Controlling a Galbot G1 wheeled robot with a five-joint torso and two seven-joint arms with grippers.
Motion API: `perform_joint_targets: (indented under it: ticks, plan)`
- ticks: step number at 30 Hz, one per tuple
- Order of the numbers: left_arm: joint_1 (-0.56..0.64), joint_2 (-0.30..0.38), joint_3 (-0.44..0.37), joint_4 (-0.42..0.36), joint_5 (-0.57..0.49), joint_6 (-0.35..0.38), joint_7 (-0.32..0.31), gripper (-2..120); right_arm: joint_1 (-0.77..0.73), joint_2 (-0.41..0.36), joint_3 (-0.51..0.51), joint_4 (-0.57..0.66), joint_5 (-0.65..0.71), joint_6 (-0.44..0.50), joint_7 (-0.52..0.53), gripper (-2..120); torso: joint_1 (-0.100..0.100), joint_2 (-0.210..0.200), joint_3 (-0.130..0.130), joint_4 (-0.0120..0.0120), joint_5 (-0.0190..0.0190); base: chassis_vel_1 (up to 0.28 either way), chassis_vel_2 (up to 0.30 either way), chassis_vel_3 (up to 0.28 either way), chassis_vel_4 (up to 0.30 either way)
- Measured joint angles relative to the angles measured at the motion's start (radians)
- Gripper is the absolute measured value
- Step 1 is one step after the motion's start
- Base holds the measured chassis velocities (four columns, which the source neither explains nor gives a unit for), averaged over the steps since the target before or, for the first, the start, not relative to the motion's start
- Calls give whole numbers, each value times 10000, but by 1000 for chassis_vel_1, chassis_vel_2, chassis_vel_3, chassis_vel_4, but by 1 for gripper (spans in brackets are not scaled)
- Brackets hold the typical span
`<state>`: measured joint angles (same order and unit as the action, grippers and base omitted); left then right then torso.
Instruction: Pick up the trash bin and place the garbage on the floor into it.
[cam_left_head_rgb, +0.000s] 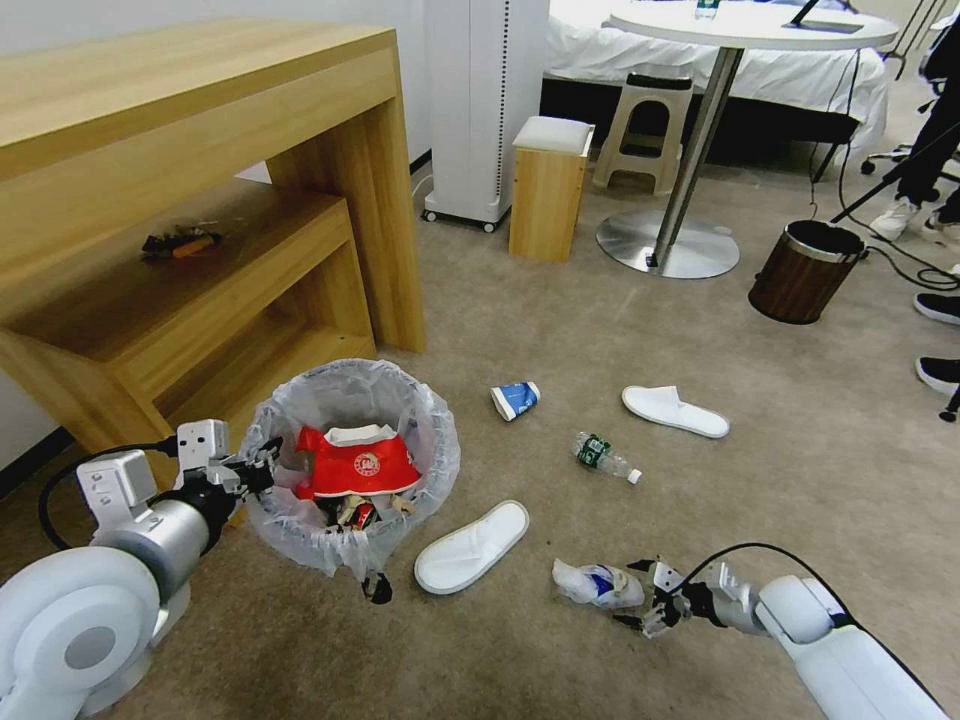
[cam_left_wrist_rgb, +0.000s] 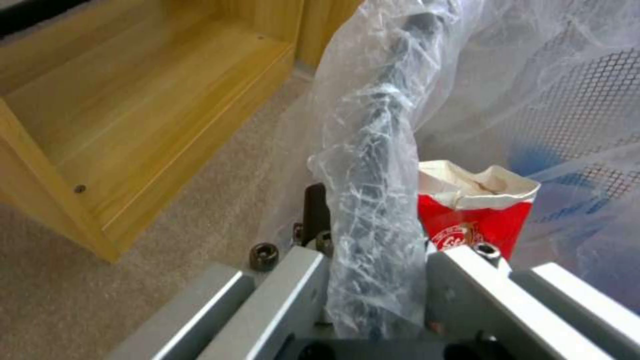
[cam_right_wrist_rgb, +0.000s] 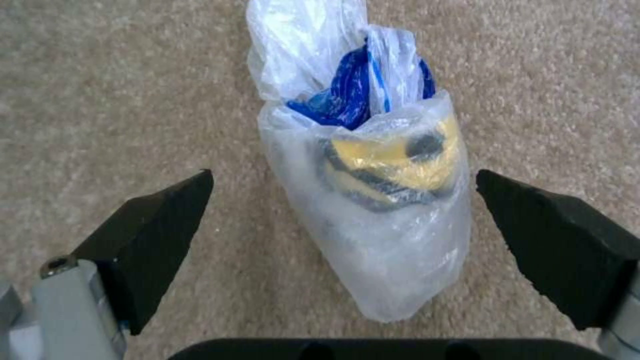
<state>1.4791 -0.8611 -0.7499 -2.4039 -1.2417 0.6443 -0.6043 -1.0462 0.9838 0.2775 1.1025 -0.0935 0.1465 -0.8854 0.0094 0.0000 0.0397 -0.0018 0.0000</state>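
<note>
Left gripper (cam_left_head_rgb: 262, 470) clamped on trash bin (cam_left_head_rgb: 350, 470) rim. Right gripper (cam_right_wrist_rgb: 347, 240) wide open, empty, straddling bagged litter (cam_right_wrist_rgb: 373, 200): lower squarely, close on its middle.

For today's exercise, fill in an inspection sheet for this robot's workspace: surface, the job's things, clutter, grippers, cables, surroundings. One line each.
Surface: beige carpet floor, littered.
Job's things: trash bin with plastic liner, red paper cup inside; on the floor a clear plastic bag, blue cup, bottle, two white slippers.
Clutter: small items on the wooden shelf.
Grippers: left gripper shut on the bin's rim; right gripper open, either side of the bag.
Cables: black cables on the floor at far right.
Surroundings: wooden desk, wood-grain bin, round table, stools.
</note>
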Motion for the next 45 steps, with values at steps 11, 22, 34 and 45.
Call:
perform_joint_targets:
  ticks: [11, 22, 34, 45]
  plan:
    - [40, 39, -75, -51, -1, -1, 0, 0, 144, 146, -73, -189, 3, 28, 137, 100, 0, 0, 0, 0, -1, 0, 0, 0, 0]
    - [55, 40, -94, -67, 0, 0, 0, 0, 319, 333, -70, -589, -287, 46, 131, 89, 1, 0, 0, 0, -1, 0, 0, 0, 0]
    - [59, 17, -58, -94, 24, 0, 0, 0, 314, 309, 146, -722, -408, 170, 143, 46, 0, 0, 0, 0, 0, 0, 0, 0, 0]
    - [56, 23, -29, -78, 45, -5, 2, 0, 301, 240, 86, -587, -3, 312, 697, 8, 0, 0, 0, 0, 0, 0, 0, 0, 0]
